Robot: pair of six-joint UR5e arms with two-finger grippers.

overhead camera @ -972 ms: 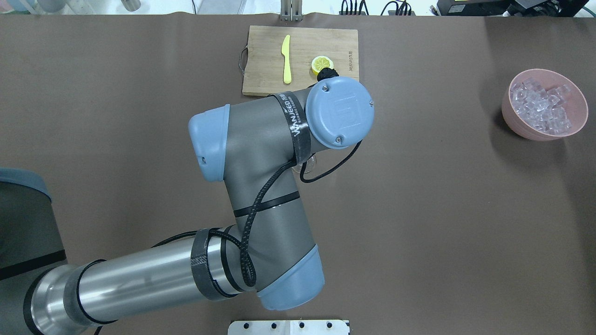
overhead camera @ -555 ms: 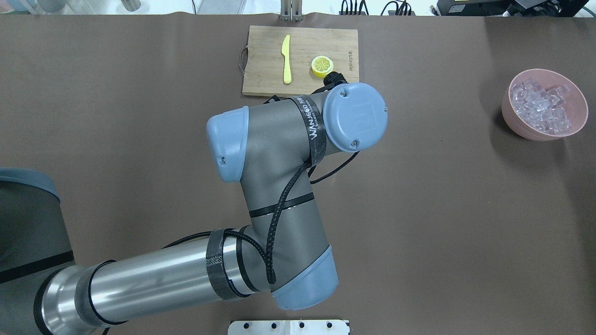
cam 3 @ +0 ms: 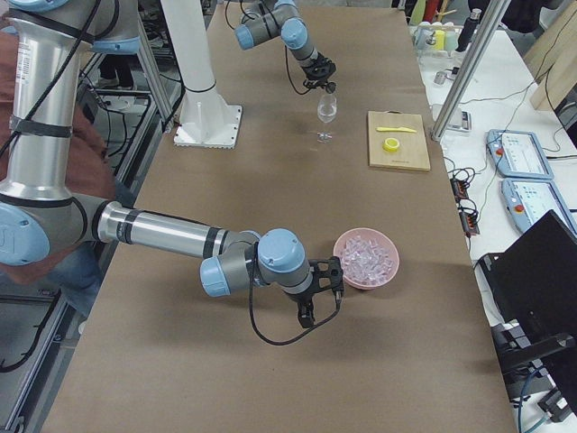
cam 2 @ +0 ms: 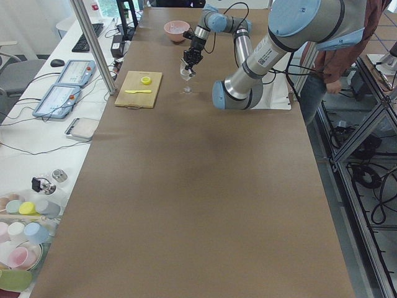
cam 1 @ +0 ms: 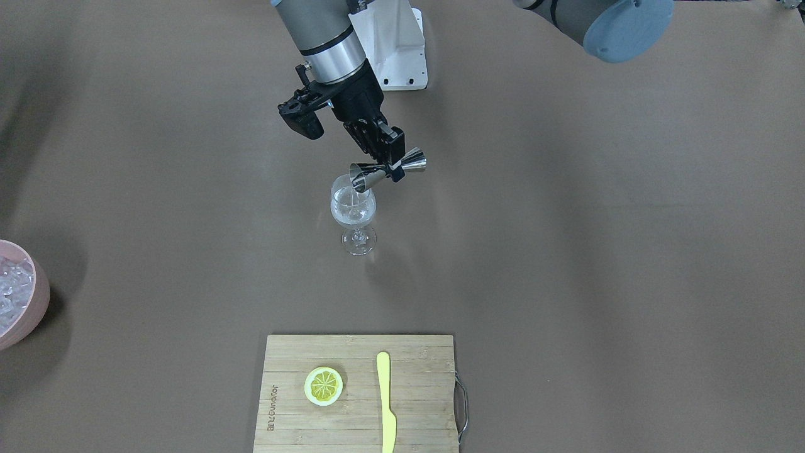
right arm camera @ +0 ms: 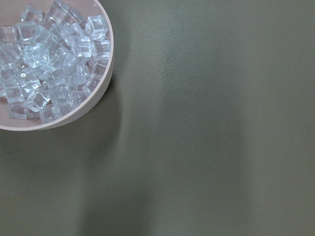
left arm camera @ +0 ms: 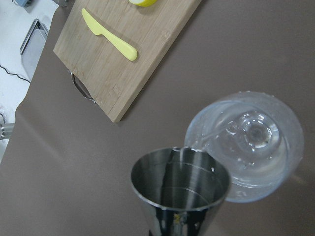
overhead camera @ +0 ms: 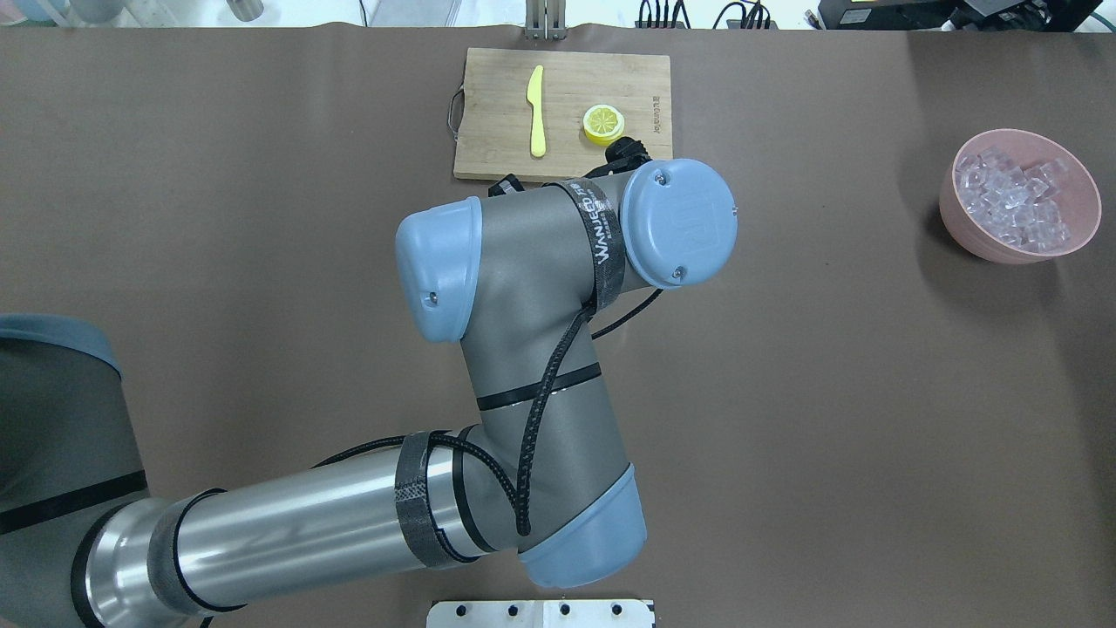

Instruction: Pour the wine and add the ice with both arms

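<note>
Where the camera faces the robot, the left gripper (cam 1: 395, 165) has its fingers clamped on the waist of the steel jigger (cam 1: 377, 172). The jigger is tipped, its lower cup over the rim of the stemmed glass (cam 1: 335, 204), and wine (cam 1: 353, 216) lies in the glass's bowl. The glass stands mid-table, well apart from the cutting board (cam 1: 427, 390) with its lemon slice (cam 1: 324, 385) and yellow knife (cam 1: 385, 402). It is also well apart from the pink bowl (cam 1: 39, 301) of ice (cam 1: 11, 290) at the view's edge.

From overhead, the left arm (overhead camera: 532, 349) covers both glass and gripper; the bowl sits far to the robot's right.

From the left end, the jigger and glass are too small to judge.

From the right end, the right arm (cam 3: 162, 233) holds the right gripper (cam 3: 321, 302) just beside the bowl, on the robot's side. I cannot tell how its fingers stand.

At the left wrist, a thin stream runs from the jigger's lip into the glass, with brown table between glass and board.

At the right wrist, the ice fills the upper left corner; the table takes up the remainder.
</note>
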